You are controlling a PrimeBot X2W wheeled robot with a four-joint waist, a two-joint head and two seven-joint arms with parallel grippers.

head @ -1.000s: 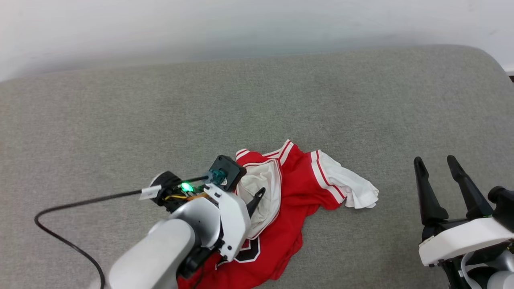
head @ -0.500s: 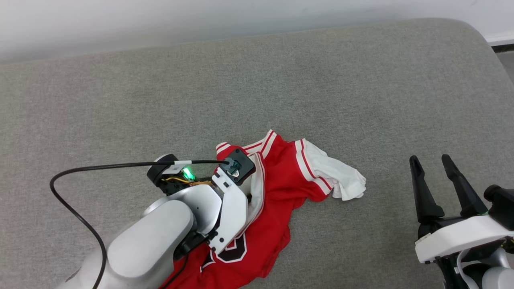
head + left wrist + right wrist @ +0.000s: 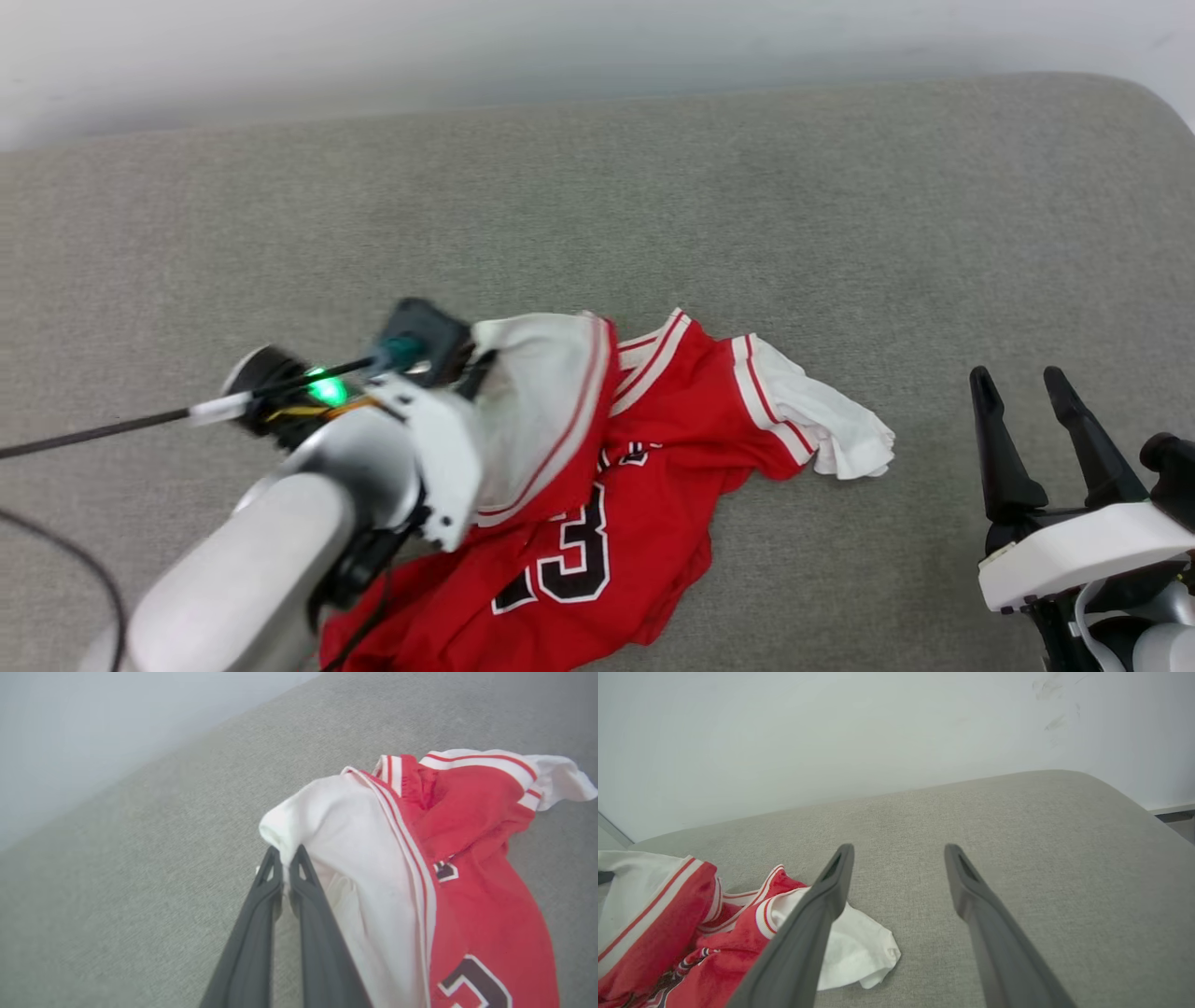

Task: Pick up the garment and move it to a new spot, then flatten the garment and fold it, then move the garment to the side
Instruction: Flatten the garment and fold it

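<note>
Garment (image 3: 653, 439) sprawls face up on the grey cushion (image 3: 747, 187), a little left of centre before the robot. Its hem (image 3: 448, 625) is crumpled nearest the robot, and the black number (image 3: 560, 551) shows just beyond that.

Close in on the left, the left gripper (image 3: 286, 851) has its two fingers pressed together on the edge of one white sleeve (image 3: 327, 826). That sleeve stands up off the cushion in a peak, while the red body hangs from it and lies on the fabric. Low on the right, the right gripper (image 3: 1018, 375) hangs above bare cushion, fingers spread wide with nothing between them.

Farther out, the striped trim (image 3: 653, 341) at the top end sits beyond the number. The long axis therefore runs from the hem away from the robot, leaning right. The shoulder line crosses that axis. The pinched sleeve is at its left end, and the free sleeve (image 3: 831, 434) is at its right end, bunched flat on the cushion, near the right gripper and to its left.

Judged from this, the right arm is the nearer one to that free sleeve, and a lift by the left arm alone would likely drag the body. Beyond lies open cushion, then the pale wall (image 3: 560, 37).
</note>
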